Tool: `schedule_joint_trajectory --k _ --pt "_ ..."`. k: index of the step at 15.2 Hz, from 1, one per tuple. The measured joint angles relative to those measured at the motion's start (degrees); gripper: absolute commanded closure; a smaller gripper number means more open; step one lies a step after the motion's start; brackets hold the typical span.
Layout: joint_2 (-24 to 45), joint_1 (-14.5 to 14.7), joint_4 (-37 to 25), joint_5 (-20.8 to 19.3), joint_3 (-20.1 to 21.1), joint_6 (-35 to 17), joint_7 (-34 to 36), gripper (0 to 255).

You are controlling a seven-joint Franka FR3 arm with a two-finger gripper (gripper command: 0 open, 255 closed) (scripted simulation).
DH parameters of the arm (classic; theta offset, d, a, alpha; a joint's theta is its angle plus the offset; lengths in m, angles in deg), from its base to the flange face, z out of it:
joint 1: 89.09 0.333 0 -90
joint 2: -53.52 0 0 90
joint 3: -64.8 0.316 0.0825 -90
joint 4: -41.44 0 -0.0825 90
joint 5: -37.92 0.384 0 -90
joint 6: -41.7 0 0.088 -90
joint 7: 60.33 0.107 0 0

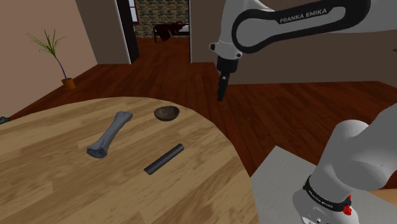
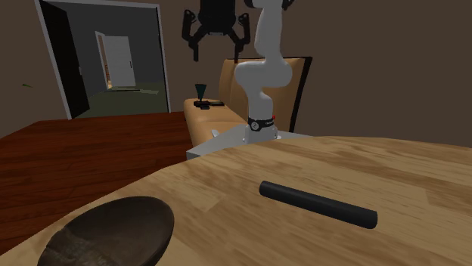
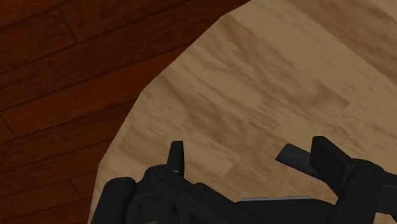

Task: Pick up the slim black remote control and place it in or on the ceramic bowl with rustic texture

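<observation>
The slim black remote (image 1: 163, 159) lies flat on the round wooden table (image 1: 76, 184), near the edge closest to the stand. The dark, rough-textured bowl (image 1: 167, 114) stands upright a short way beyond it, near the table's far rim, with nothing in it. In the second exterior view the bowl (image 2: 113, 234) is at the front left and the remote (image 2: 318, 202) to its right. My gripper (image 1: 221, 92) hangs high above the table's edge, open, holding nothing. Its fingers stand wide apart in the second exterior view (image 2: 215, 51). In the wrist view the gripper (image 3: 251, 156) looks down on the table, with one end of the remote (image 3: 291, 156) beside one finger.
A grey bone (image 1: 109, 135) lies on the table to the shoulder view's left of the remote. The stand (image 1: 286, 184) sits close to the table edge. Dark wooden floor (image 1: 273, 114) surrounds the table. A tan seat (image 2: 219, 113) stands behind the arm; a potted plant (image 1: 62, 70) stands far off.
</observation>
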Motion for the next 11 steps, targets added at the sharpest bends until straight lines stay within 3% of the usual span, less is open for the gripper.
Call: schedule_joint_trajectory --k 11 --pt "17.93 6.10 -7.24 -0.73 3.75 -10.03 -13.18 0"
